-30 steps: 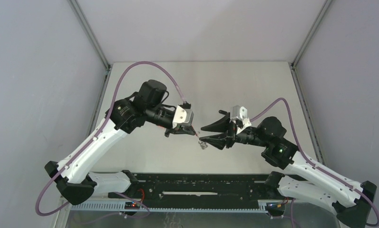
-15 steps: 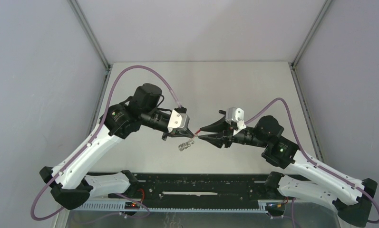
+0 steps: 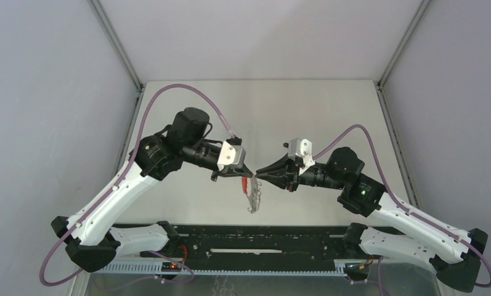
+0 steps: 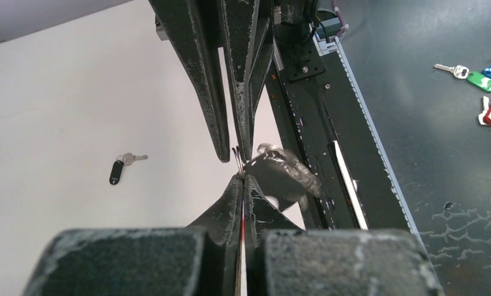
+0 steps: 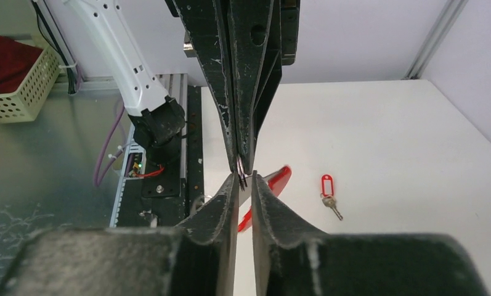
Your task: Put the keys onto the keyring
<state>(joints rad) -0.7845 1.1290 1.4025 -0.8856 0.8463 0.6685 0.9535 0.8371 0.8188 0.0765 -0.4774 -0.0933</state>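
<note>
My left end effector (image 3: 247,175) pinches the keyring (image 3: 251,192), which hangs at mid-frame over the counter (image 3: 304,111). My right end effector (image 3: 259,172) meets it tip to tip, jaws narrow; I cannot tell whether it grips. The black-headed key (image 4: 116,170) and the red-tagged key (image 5: 328,187) lie on the counter.

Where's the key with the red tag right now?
In the right wrist view, the red-tag key lies on the white table, off to the right of the right gripper.

The right hand (image 5: 245,180) meets the left hand (image 5: 245,165) tip to tip at the keyring (image 5: 278,180), the red-tagged key (image 5: 328,192) lying on the bench (image 5: 403,142) to the keyring's left.
</note>
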